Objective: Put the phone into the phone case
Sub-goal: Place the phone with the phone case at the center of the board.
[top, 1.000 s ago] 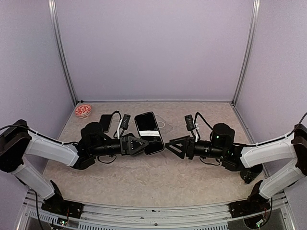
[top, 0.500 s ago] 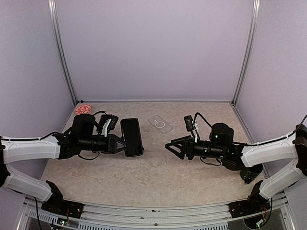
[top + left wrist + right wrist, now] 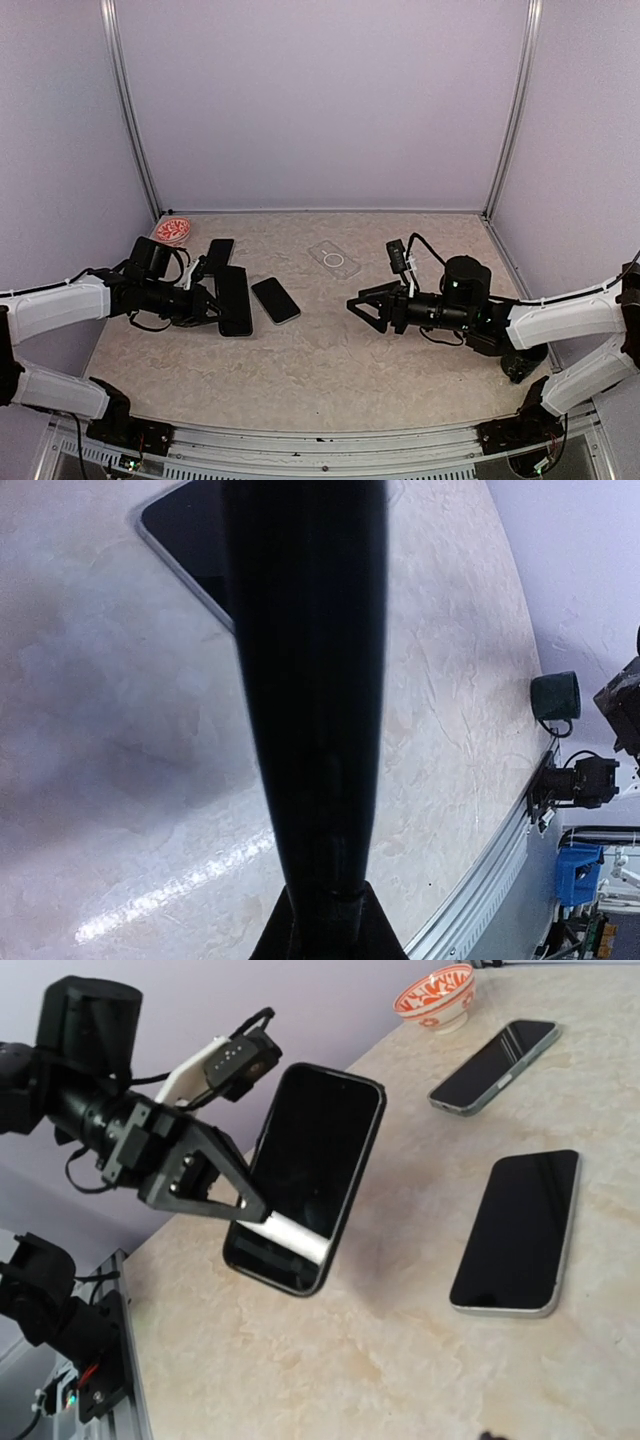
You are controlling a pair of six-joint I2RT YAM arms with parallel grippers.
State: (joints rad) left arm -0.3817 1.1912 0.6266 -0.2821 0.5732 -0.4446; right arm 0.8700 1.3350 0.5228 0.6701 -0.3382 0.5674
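The left gripper clamps the phone edgewise; the right gripper gapes empty, with the case at its eleven o'clock. The right wrist view shows the phone's screen; the left wrist view shows a dark blur, probably that phone.

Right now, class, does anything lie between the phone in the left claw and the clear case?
Yes. A second phone lies flat on the table between the held phone in the left claw and the case.

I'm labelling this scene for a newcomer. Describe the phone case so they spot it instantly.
On the table, look toward the far middle. The phone case lies flat there. It is transparent with a ring mark, unlike the dark phone to its left.
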